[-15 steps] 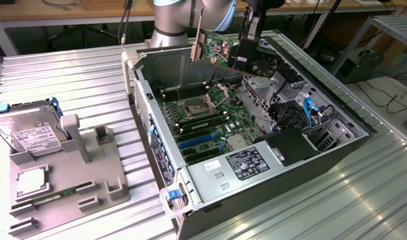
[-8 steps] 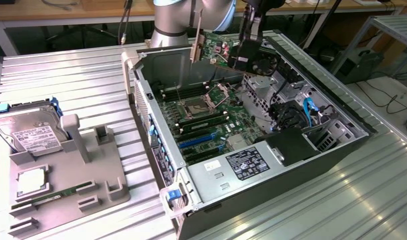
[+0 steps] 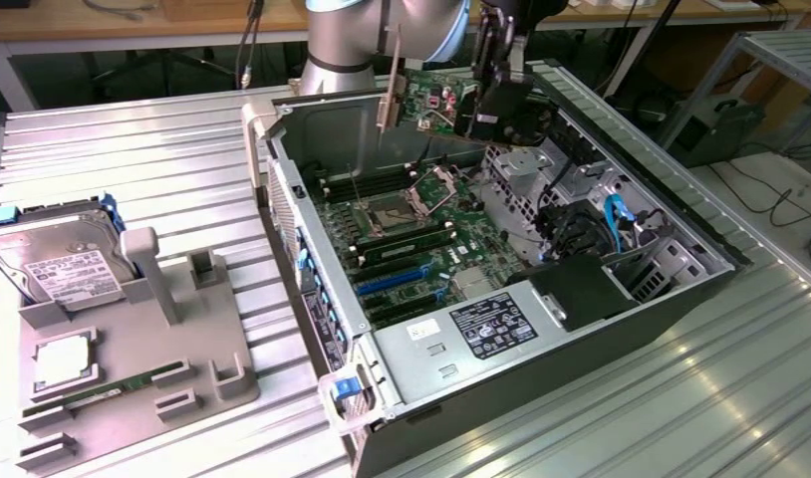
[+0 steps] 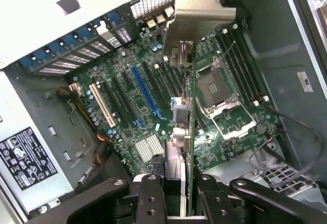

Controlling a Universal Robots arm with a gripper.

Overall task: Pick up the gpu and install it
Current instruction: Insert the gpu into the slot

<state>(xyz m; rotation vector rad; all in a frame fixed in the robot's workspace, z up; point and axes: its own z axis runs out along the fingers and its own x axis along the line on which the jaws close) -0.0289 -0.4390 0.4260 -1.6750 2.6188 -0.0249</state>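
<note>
In the exterior view, the end effector (image 3: 493, 108) hangs above the open computer case (image 3: 704, 234) that lies on the ribbed metal bench (image 3: 139, 149). It is pinching the gpu (image 3: 429, 100), which is in the air over the far part of the case, standing on its edge and well apart from the motherboard (image 3: 419, 239) below. The silver bracket of the card points to the exterior view's left. On that same side of the bench, a hard drive (image 3: 63, 264) stands in a gray holder (image 3: 146, 373), untouched. In the wrist view, the end effector (image 4: 180, 199) is pressed on the two faces of the gpu (image 4: 190, 127), which is seen almost edge-on and runs out to its bracket (image 4: 202, 9). The motherboard (image 4: 122, 66) with a long blue slot (image 4: 145, 94) lies beneath it, and the card touches nothing there. I judge that the card is light and stiff but fragile. Its small parts and edge contacts should not carry pressure, so a firm hold on the flat board near one end, as here, seems the right place.
</note>
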